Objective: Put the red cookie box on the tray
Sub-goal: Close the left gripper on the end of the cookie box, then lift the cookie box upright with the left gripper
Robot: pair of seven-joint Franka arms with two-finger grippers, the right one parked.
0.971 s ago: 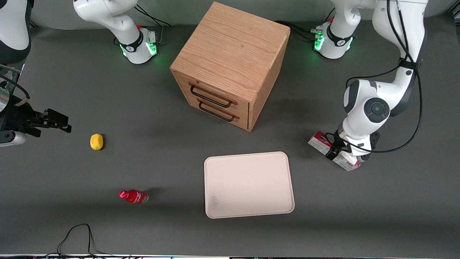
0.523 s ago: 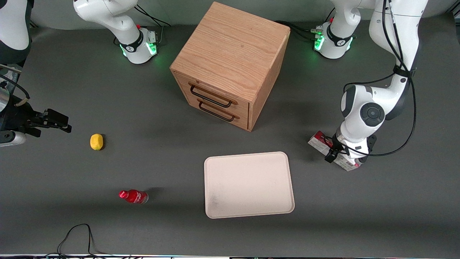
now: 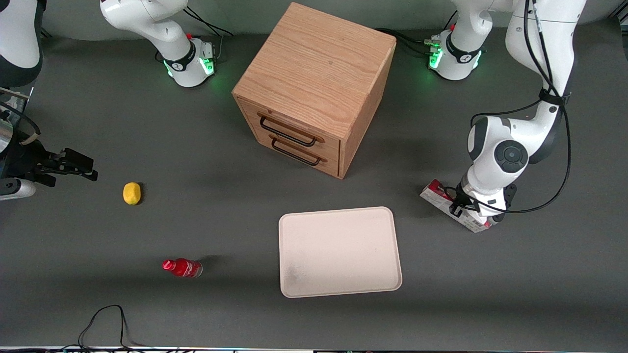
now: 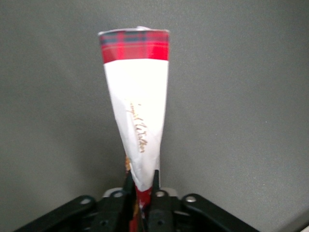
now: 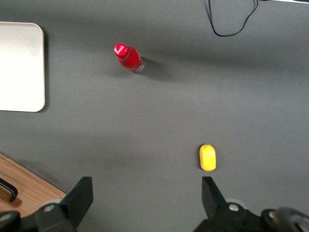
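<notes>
The red cookie box (image 3: 434, 195) lies flat on the grey table toward the working arm's end, beside the tray. It is a long slim carton, red with white printed sides. My left gripper (image 3: 459, 208) comes down on its middle and is shut on it. In the left wrist view the two fingers pinch the box (image 4: 137, 96) from both sides at the gripper (image 4: 141, 186). The cream-white tray (image 3: 338, 252) lies flat nearer the front camera than the cabinet, with nothing on it. A corner of the tray also shows in the right wrist view (image 5: 19, 67).
A wooden drawer cabinet (image 3: 314, 88) with two black handles stands farther from the camera than the tray. A yellow lemon-like fruit (image 3: 131, 192) and a small red bottle (image 3: 182, 267) lie toward the parked arm's end. A black cable (image 3: 105, 318) loops at the near edge.
The left gripper's fingers have come together on the cookie box and the wrist has shifted slightly. The box rests at nearly the same spot.
</notes>
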